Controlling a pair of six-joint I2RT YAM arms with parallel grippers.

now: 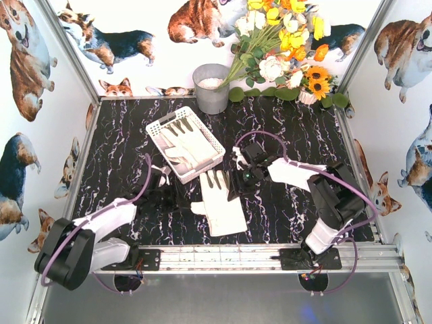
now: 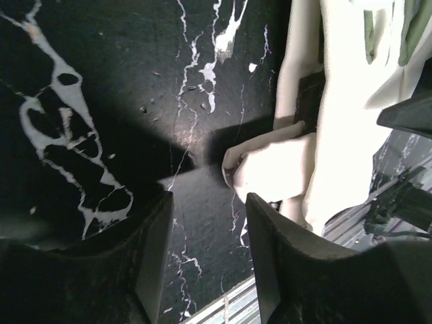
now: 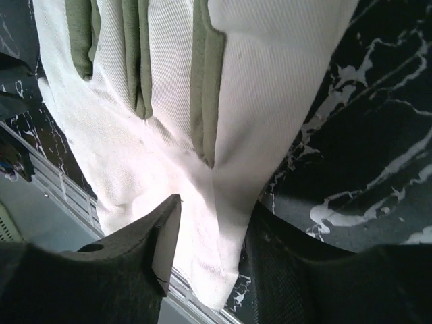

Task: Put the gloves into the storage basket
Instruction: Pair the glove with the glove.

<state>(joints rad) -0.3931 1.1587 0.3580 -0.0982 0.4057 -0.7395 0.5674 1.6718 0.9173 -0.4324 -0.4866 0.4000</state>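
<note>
A cream-white glove with dark finger patches lies flat on the black marbled table, just in front of the white slotted storage basket. More gloves lie inside the basket. My right gripper is at the lying glove's finger end. In the right wrist view the gripper is open, with the glove edge lying loose between its jaws. My left gripper sits left of the glove. In the left wrist view it is open over bare table, the glove's thumb just ahead and to the right.
A grey metal bucket stands behind the basket at the back wall, with a bunch of artificial flowers to its right. An aluminium rail runs along the near edge. Corgi-printed walls enclose the table on three sides.
</note>
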